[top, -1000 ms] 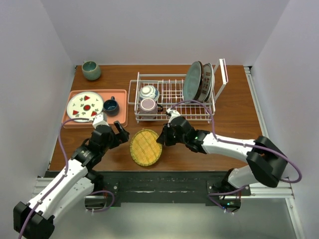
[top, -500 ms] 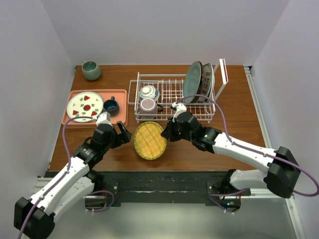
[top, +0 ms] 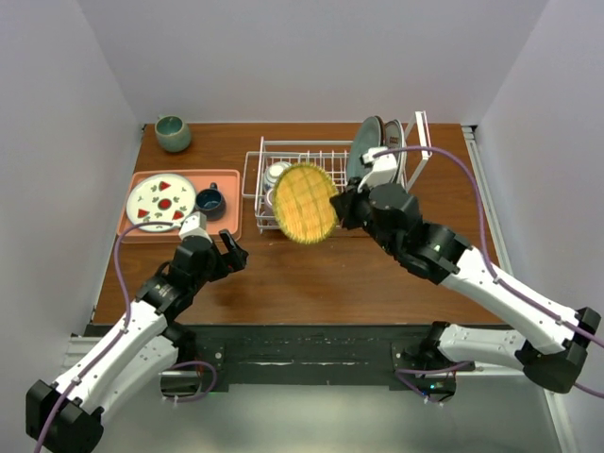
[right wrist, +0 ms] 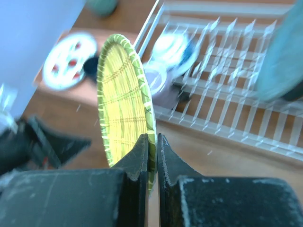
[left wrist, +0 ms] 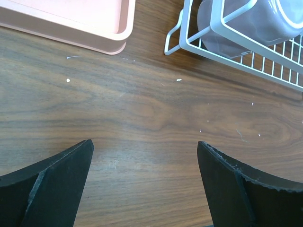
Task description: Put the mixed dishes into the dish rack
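My right jaws clamp the yellow plate (top: 306,203) on edge, lifted at the dish rack's (top: 377,225) near left. It covers the pink mug (left wrist: 227,28) from above, and the right wrist view is blurry. My left jaws gape over the worktop (left wrist: 151,118).

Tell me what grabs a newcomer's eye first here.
The yellow plate stands out, pinched on edge in the shut right hand at the dish rack's near side. A teal plate stands upright at the rack's right end. The left hand hovers open over the table.
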You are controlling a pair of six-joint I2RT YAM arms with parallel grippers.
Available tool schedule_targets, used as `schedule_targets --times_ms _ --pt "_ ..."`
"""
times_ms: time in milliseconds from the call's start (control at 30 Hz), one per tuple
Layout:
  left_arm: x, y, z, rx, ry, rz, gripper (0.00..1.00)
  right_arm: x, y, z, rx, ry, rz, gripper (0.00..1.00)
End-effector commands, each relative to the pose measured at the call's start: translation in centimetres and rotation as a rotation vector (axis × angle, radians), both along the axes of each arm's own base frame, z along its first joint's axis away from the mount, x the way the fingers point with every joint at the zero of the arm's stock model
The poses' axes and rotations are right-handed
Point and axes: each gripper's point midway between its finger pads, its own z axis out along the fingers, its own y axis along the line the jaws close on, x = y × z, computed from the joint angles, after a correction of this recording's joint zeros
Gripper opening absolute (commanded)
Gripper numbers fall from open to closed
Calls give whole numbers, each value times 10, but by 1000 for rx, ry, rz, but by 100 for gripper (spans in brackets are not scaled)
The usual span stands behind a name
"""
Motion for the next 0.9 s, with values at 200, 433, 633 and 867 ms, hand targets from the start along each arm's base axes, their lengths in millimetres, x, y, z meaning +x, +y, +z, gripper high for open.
schedule_targets --times_ms 200,433,633,867 --pt "5 3 14 13 -46 12 97 55 -88 108 -65 -235 -600 0" --pt "5 6 17 16 -59 22 98 81 -85 113 -173 -259 -684 0" --pt "5 7 17 17 -58 26 98 117 -76 89 -271 -276 -708 0" --pt "5 8 16 20 -58 29 98 162 -80 49 -331 -222 -707 0"
